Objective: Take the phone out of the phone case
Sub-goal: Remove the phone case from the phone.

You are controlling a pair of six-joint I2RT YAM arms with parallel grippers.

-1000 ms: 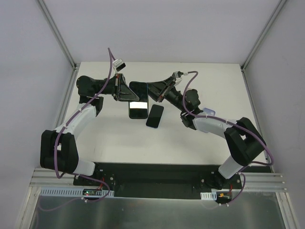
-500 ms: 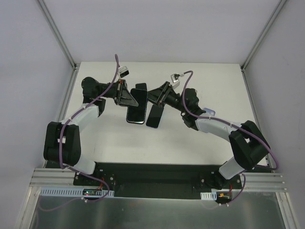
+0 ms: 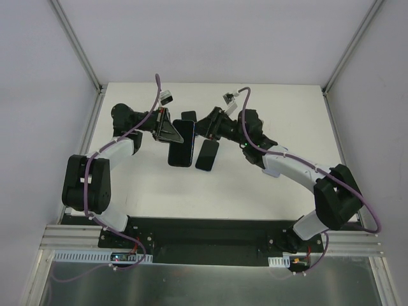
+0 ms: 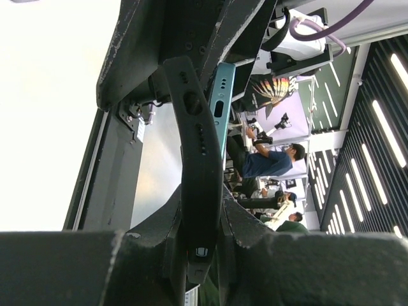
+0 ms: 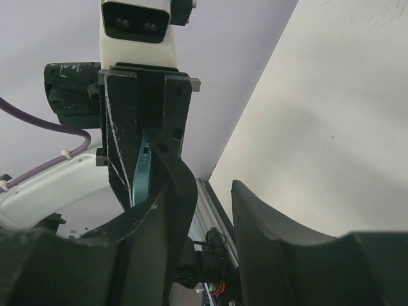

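- The white table (image 3: pixel 280 102) is the biggest thing. Both arms reach out over it.
- The left arm (image 3: pixel 108 156) bends in from the left side, and the right arm (image 3: pixel 290 167) bends in from the right. They meet near the middle of the table, toward the far side.
- The left gripper (image 4: pixel 201 223) is squeezed tight on the bottom end of the black phone case (image 4: pixel 199 159).
- The right gripper (image 5: pixel 210 210) has its fingers apart, with a gap between them. The bent edge of the case lies against one finger (image 5: pixel 150 242).
- The blue-green phone (image 4: pixel 220 95) sits just behind the case. The case edge curls away from it, but the phone is not out yet.
- Another dark phone (image 3: pixel 206 155) lies flat on the table, just beside the held one.
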